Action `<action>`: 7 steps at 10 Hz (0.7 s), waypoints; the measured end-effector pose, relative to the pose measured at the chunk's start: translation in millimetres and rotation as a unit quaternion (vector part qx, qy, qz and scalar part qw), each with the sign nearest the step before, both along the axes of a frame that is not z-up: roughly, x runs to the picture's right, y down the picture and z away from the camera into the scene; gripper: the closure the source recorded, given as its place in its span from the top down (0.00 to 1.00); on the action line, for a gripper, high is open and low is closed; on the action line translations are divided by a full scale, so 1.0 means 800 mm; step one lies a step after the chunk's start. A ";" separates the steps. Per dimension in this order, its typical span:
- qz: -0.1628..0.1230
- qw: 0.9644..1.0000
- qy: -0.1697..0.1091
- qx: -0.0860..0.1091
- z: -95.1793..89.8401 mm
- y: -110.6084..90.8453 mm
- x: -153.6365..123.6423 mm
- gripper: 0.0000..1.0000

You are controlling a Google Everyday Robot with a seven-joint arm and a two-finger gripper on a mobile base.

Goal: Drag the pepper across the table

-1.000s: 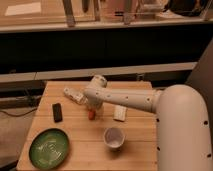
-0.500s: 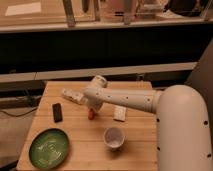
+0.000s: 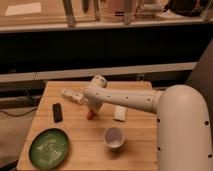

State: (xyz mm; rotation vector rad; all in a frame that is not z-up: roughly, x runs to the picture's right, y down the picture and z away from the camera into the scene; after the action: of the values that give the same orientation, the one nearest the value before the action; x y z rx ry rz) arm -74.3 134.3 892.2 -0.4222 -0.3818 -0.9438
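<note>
I see the gripper [image 3: 93,106] down at the table [image 3: 135,140], directly over the pepper [image 3: 90,114], which lies just up and left of the cup [image 3: 114,137]. I cannot tell how the gripper is set. Farther left of the cup sits 1 black block [image 3: 57,112], with the green plate [image 3: 49,147] below it. A whitish bottle [image 3: 73,96] lies behind the arm, and 1 small white object [image 3: 120,112] rests just above the cup.

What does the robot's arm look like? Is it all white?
Mostly, yes. The thick, smooth, rounded white arm has tiny dark dots along it and swells into a big rounded shoulder. Its hand, low over the wooden table by the small red-orange pepper, looks whitish too.
</note>
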 end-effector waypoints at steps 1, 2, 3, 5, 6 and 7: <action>-0.001 1.000 0.000 0.000 -0.001 0.000 -0.001 0.02; -0.003 1.000 -0.001 0.000 -0.002 0.000 -0.001 0.02; -0.003 1.000 -0.002 -0.001 -0.003 0.001 -0.001 0.02; -0.005 1.000 -0.003 0.000 -0.005 0.001 -0.003 0.02; -0.006 1.000 -0.004 -0.001 -0.007 0.001 -0.004 0.02; -0.007 1.000 -0.004 -0.002 -0.007 0.002 -0.004 0.02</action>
State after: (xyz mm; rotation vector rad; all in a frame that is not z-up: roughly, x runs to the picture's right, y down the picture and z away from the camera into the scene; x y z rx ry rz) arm -77.6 135.8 886.6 -0.4245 -0.3884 -0.9584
